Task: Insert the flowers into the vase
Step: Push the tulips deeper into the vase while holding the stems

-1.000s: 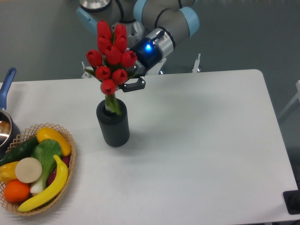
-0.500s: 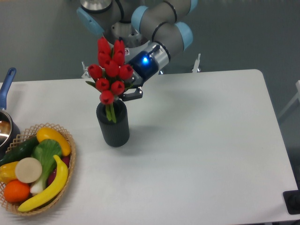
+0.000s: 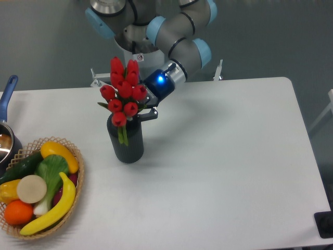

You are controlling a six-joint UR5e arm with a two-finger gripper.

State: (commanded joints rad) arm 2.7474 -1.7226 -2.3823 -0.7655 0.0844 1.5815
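Not done yet imo: the flowers (image 3: 123, 91) hang w/ stems down outside the vase (image 3: 126, 139) on the table (image 3: 218, 156), blooms above the rim, and the hand (image 3: 145, 108) looks clamped on the bunch, so lifting the stems over the rim and in, then letting go + backing off is what's left.

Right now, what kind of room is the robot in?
Probably a robot lab staged like a kitchen: a bare white table, a plain grey wall, a basket of fruit and vegetables, and a pot at the edge.

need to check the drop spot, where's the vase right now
The vase stands on the table's left half, just right of the fruit basket, under the flowers.
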